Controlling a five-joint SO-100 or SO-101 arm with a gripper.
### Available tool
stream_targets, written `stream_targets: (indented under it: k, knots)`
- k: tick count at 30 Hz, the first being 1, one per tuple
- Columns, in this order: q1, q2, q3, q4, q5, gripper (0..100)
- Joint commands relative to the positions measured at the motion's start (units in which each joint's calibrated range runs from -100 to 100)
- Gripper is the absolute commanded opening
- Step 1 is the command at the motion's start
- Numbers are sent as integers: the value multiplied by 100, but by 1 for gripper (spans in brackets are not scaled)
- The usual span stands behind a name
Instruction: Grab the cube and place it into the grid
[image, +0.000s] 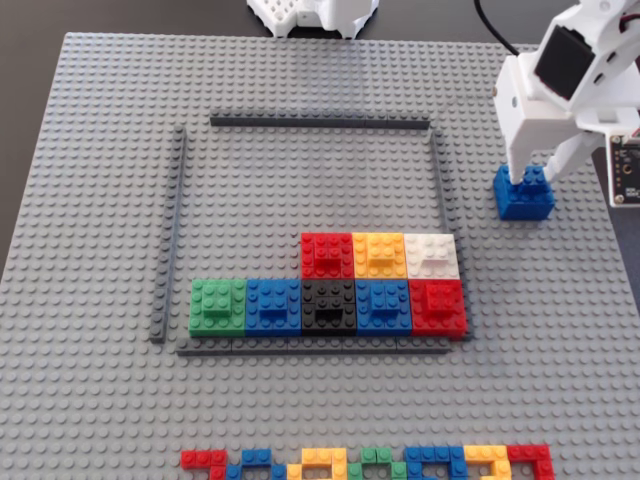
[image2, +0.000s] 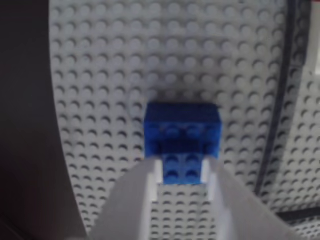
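Observation:
A blue cube (image: 525, 203) with a small raised brick on top stands on the grey studded baseplate (image: 100, 200), just right of the grid's right rail. My white gripper (image: 535, 178) comes down on it from above. In the wrist view my two fingers (image2: 150, 200) press against both sides of the cube's (image2: 182, 125) raised top brick, so the gripper (image2: 182, 172) is shut on it. The cube still rests on the plate. The grid is a dark grey rail frame (image: 320, 122) holding several coloured cubes in its lower rows, such as a red one (image: 327, 255) and a green one (image: 217, 305).
The upper part of the grid and the cell left of the red cube show bare studs. A row of loose coloured bricks (image: 365, 462) lies along the front edge. A white structure (image: 310, 12) stands at the back. The plate's edge (image2: 55, 150) lies left of the cube in the wrist view.

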Motion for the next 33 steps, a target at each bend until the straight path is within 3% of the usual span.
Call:
stream_targets:
  k: [1, 17, 33]
  knots:
    - [140, -747, -84, 139, 49, 3]
    - [413, -2407, -229, 823, 405, 2]
    - [1576, -4909, 2100, 662, 947, 2]
